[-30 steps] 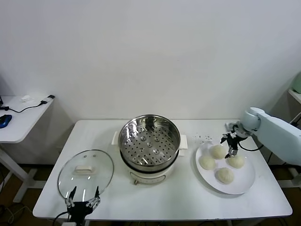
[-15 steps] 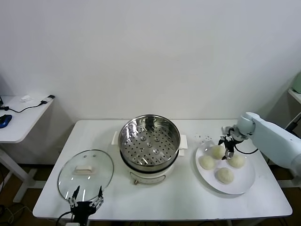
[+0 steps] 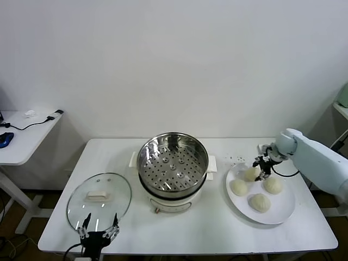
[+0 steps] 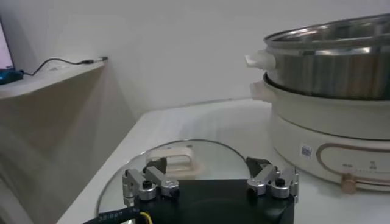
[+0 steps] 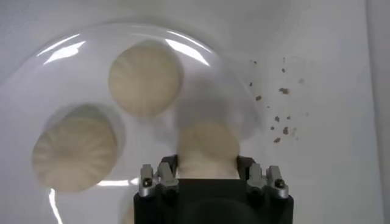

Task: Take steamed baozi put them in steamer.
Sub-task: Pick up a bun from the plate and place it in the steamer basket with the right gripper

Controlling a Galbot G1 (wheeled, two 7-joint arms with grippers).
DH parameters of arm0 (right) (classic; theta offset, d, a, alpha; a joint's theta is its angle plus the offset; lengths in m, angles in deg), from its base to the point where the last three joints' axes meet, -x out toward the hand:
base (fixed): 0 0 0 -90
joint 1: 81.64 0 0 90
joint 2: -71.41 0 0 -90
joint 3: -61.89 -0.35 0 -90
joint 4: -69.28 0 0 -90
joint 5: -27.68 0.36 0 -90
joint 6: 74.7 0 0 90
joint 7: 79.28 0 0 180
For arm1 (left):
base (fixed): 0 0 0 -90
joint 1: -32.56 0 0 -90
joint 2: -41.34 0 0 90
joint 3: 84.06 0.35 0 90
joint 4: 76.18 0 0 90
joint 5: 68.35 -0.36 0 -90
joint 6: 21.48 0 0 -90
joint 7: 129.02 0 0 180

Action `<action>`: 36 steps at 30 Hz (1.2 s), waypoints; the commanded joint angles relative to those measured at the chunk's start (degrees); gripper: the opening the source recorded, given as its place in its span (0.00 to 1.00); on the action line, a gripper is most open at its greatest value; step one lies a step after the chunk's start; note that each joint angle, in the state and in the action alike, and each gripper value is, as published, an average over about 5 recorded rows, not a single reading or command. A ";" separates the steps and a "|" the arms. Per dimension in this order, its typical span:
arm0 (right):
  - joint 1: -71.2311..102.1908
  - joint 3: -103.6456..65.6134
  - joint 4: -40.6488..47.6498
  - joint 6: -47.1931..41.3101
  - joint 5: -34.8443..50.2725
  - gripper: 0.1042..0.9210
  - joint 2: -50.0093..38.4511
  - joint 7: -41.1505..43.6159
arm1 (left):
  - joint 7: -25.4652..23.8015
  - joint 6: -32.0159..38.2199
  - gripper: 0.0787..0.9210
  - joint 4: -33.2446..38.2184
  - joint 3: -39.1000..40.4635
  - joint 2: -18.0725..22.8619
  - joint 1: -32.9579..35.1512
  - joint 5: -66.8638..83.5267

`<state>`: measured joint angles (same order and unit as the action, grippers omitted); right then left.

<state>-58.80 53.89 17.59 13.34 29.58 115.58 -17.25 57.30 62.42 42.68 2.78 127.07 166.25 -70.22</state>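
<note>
Several cream-white steamed baozi lie on a white plate (image 3: 284, 213) at the table's right. My right gripper (image 3: 261, 169) is down over the plate's far edge, shut on one baozi (image 3: 249, 174); that bun (image 5: 207, 145) fills the gap between the fingers and casts a shadow on the plate. Three other buns (image 3: 239, 187) (image 3: 272, 185) (image 3: 260, 203) rest loose nearby. The steamer (image 3: 172, 163), a shiny pot with a perforated floor on a cream base, stands at the table's middle with nothing in it. My left gripper (image 3: 99, 227) waits open at the front left edge.
A round glass lid (image 3: 99, 198) with a cream handle lies flat at the front left, just beyond the left gripper (image 4: 207, 178). Dark crumbs (image 3: 235, 159) dot the table between steamer and plate. A side desk (image 3: 24, 136) with cables stands off to the left.
My right gripper has stayed down at the far bun and its fingers have closed in against the bun's sides. The left arm stays where it was.
</note>
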 commanded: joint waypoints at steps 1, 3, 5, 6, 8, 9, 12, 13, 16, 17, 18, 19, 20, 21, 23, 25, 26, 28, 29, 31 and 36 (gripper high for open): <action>-19.19 9.16 -13.11 4.20 5.80 0.65 -3.76 3.03 | 0.05 0.12 0.88 0.71 -0.01 -0.13 0.19 -0.07; -26.63 13.39 -17.09 5.07 9.72 0.65 -2.25 3.87 | 0.11 0.22 0.88 1.15 0.00 -0.39 0.39 0.01; -33.99 17.58 -20.47 5.69 15.24 0.65 1.34 4.76 | 0.18 0.29 0.88 1.74 0.01 -0.83 0.64 0.17; -36.95 19.07 -21.68 6.16 18.02 0.65 3.46 5.09 | 0.22 0.31 0.88 2.07 0.02 -1.05 0.76 0.24; -41.40 21.26 -23.64 7.63 22.51 0.65 8.04 5.62 | 0.30 0.32 0.88 2.79 0.00 -1.58 0.96 0.37; -42.69 21.80 -24.25 8.62 23.63 0.65 10.12 5.72 | 0.28 0.19 0.88 3.16 0.05 -1.66 0.98 0.34; -44.87 23.48 -25.61 12.33 24.05 0.65 17.30 5.57 | 0.12 -0.59 0.88 4.36 0.51 -1.48 0.94 0.33; -44.96 24.14 -25.66 13.86 23.26 0.65 19.98 5.50 | 0.07 -0.86 0.88 4.68 0.69 -1.37 0.96 0.31; -43.52 26.09 -23.99 19.19 18.72 0.65 26.84 5.47 | 0.08 -1.22 0.88 5.16 1.11 -1.20 1.24 0.17; -42.54 26.63 -22.76 21.67 16.33 0.65 28.84 5.51 | 0.12 -1.25 0.88 5.27 1.26 -1.11 1.37 0.08; -41.27 26.91 -21.03 24.27 13.81 0.65 30.40 5.59 | 0.14 -1.27 0.88 5.41 1.41 -0.99 1.52 -0.03; -39.67 26.95 -18.88 27.28 11.14 0.65 31.83 5.67 | 0.17 -1.29 0.88 5.58 1.56 -0.84 1.68 -0.14; -38.16 26.75 -16.90 29.79 8.66 0.65 32.84 5.77 | 0.20 -1.24 0.88 5.71 1.65 -0.74 1.83 -0.20; -36.13 26.10 -14.31 32.46 5.92 0.66 33.82 5.97 | 0.23 -1.16 0.88 5.82 1.69 -0.64 1.99 -0.26; -32.08 24.46 -9.33 36.75 1.01 0.66 35.43 6.33 | 0.29 -0.95 0.88 6.00 1.70 -0.43 2.29 -0.43; -28.28 22.82 -5.01 39.55 -3.15 0.66 36.61 6.67 | 0.34 -0.77 0.88 6.13 1.65 -0.29 2.60 -0.52; -26.86 22.23 -3.55 40.23 -4.52 0.66 36.96 6.73 | 0.36 -0.67 0.88 6.18 1.62 -0.23 2.76 -0.59; -24.46 21.18 -1.34 41.09 -6.87 0.66 37.36 6.85 | 0.38 -0.53 0.88 6.24 1.57 -0.14 3.00 -0.70; -23.49 20.68 -0.54 41.37 -7.93 0.66 37.42 6.86 | 0.39 -0.46 0.88 6.23 1.53 -0.12 3.08 -0.75; -21.84 19.68 0.95 41.79 -9.61 0.66 37.44 6.65 | 0.39 -0.35 0.88 6.15 1.45 -0.08 3.17 -0.83; -18.57 16.75 5.38 42.70 -12.56 0.66 37.61 4.99 | 0.44 -0.16 0.88 5.54 1.31 -0.01 3.04 -0.86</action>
<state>-83.77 73.27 14.02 49.00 26.04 148.42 -11.57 57.73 62.36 48.05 3.95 126.92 169.07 -70.93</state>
